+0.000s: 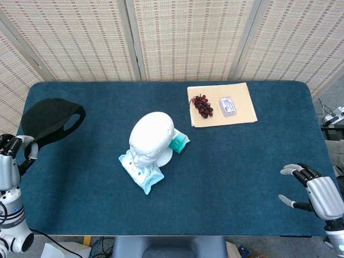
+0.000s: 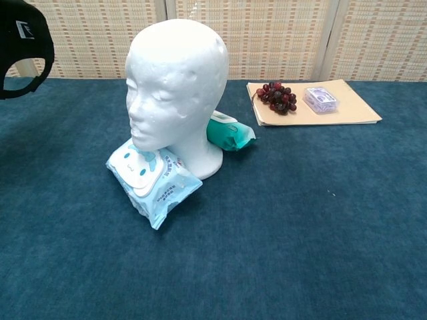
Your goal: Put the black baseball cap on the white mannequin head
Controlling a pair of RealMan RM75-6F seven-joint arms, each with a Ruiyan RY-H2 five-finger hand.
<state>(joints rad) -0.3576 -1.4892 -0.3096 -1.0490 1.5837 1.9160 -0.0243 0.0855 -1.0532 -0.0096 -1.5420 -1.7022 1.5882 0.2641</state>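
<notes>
The left hand (image 1: pixel 12 156) is gripping the black baseball cap (image 1: pixel 51 121) aloft at the table's left edge, the white mannequin head (image 1: pixel 152 138) standing well off toward the idling right hand (image 1: pixel 314 192), whose fingers are spreading empty

No legible text anywhere; only a small unreadable white mark on the cap (image 2: pixel 24 30) and small printed lettering on the light blue wipe pack.

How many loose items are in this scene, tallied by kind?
Cap: 1, black baseball cap
Mannequin head: 1
Wipe packs: 2, light blue, teal
Grape bunch: 1
Clear plastic box: 1
Manila folder: 1
Total: 7
</notes>
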